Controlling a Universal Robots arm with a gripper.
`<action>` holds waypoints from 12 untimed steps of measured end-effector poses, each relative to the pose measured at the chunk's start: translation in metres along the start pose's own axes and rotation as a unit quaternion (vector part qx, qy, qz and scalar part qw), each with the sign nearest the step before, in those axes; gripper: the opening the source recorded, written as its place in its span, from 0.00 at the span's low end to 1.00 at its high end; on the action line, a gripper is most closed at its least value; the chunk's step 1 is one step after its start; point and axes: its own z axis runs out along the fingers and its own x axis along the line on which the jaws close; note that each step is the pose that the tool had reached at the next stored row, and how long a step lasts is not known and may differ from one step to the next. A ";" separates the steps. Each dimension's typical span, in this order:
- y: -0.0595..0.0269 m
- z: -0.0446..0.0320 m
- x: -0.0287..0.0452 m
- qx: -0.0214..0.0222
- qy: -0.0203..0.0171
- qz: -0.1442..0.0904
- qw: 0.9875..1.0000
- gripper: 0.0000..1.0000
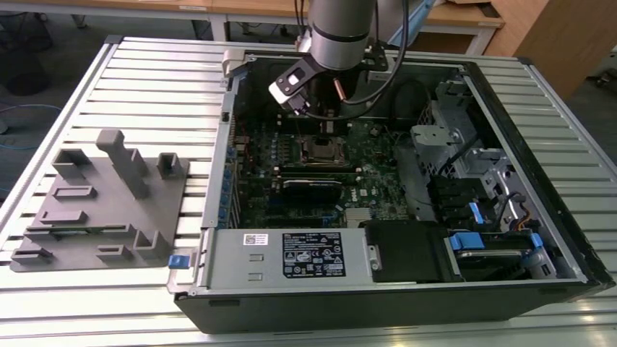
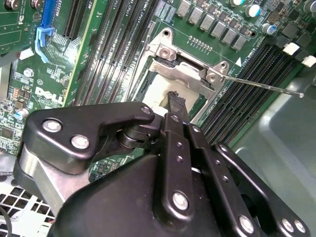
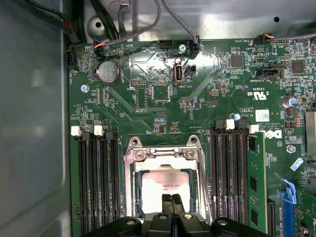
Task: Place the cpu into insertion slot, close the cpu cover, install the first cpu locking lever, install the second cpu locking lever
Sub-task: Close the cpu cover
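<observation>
In the exterior view the arm reaches down into an open computer case (image 1: 227, 144) that lies on a slatted table (image 1: 144, 72). The gripper (image 1: 325, 130) hangs right above the socket in the middle of the green motherboard (image 1: 371, 184). On the exterior view's left, well apart from the case, a grey fixture block (image 1: 97, 202) sits on the slats.

In the first wrist view the cpu (image 3: 163, 185) lies flat in the insertion slot (image 3: 138, 190) – a dark strip of the slot's rim shows beside the chip. The cpu cover (image 3: 165, 157) is down, framing the pale metal face through its square cut-out. The fingertips (image 3: 167, 200) are pressed together with only a hairline between them and nothing pinched. They are low over the chip's near edge; whether they touch it cannot be told. Black memory slots (image 3: 96, 182) run along both sides of the socket.

In the second wrist view the black fingers narrow to one slim tip over the chip. The silvery cover lies flat behind that tip. From the socket's corner a thin wire locking lever (image 2: 261, 85) sticks out – unlatched, slanting over the neighbouring memory slots.
</observation>
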 end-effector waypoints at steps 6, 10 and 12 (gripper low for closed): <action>0.0000 0.0001 -0.0001 0.000 0.000 -0.007 1.000 0.11; 0.0000 0.0003 -0.0002 0.000 0.000 -0.035 0.999 0.11; 0.0000 0.0004 -0.0001 0.000 0.000 -0.049 0.999 0.11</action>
